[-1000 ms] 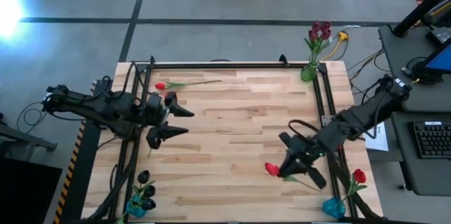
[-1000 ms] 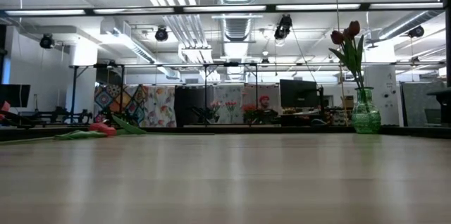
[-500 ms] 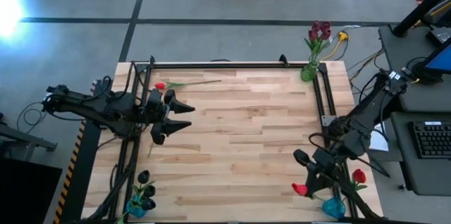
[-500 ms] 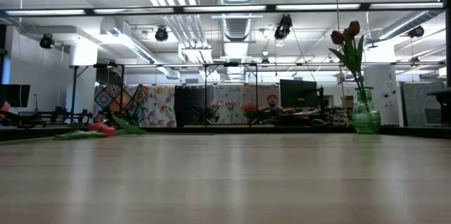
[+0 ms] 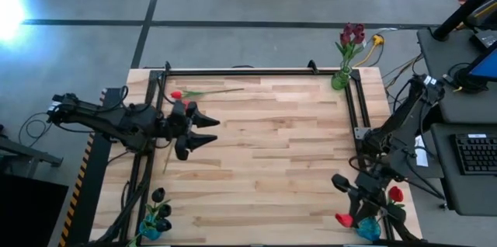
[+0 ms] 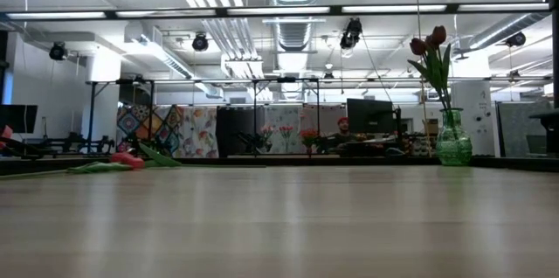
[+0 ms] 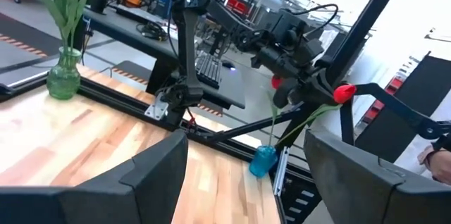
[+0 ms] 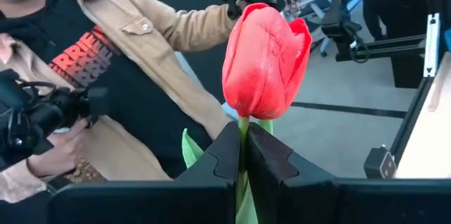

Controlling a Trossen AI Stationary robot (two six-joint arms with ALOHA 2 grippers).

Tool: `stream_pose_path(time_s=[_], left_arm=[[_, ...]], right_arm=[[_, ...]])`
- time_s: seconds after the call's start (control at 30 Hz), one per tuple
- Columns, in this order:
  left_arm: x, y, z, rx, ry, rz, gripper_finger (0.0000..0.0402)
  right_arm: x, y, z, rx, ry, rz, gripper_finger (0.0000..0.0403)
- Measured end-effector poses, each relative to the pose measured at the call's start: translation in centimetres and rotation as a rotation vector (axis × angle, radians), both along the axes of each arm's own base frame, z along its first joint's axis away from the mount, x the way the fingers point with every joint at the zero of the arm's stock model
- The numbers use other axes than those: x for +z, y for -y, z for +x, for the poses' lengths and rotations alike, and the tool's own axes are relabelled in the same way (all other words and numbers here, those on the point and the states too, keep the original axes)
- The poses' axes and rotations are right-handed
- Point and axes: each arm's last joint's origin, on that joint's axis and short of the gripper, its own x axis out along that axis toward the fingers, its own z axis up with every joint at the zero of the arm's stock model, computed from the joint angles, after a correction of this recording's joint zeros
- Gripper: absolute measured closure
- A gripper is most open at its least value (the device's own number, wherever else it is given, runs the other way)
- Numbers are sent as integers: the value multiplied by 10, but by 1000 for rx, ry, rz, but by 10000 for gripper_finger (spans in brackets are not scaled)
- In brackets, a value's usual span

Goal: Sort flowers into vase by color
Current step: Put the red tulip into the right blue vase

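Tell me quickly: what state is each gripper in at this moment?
Left gripper: open, holding nothing, above the table's left side.
Right gripper: shut on a red tulip, by the blue vase.

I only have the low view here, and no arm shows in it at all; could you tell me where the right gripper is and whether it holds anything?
Observer: The right gripper is at the table's near right corner, by the blue vase, shut on a red tulip.
Operator: Thank you. Is that vase empty?
Observer: No, one red flower already stands in it.
Operator: And the left arm?
Observer: The left gripper hangs open over the table's left side, just below a red tulip lying flat.
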Motion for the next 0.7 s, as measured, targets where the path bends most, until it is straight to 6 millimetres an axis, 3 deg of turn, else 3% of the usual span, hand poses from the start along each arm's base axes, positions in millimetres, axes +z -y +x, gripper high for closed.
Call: stream_pose_path(time_s=[0.7], left_arm=[[-1,-1,1,33,-3,-52,130]], right_arm=[[-15,-16,-15,98,48,-151,390]])
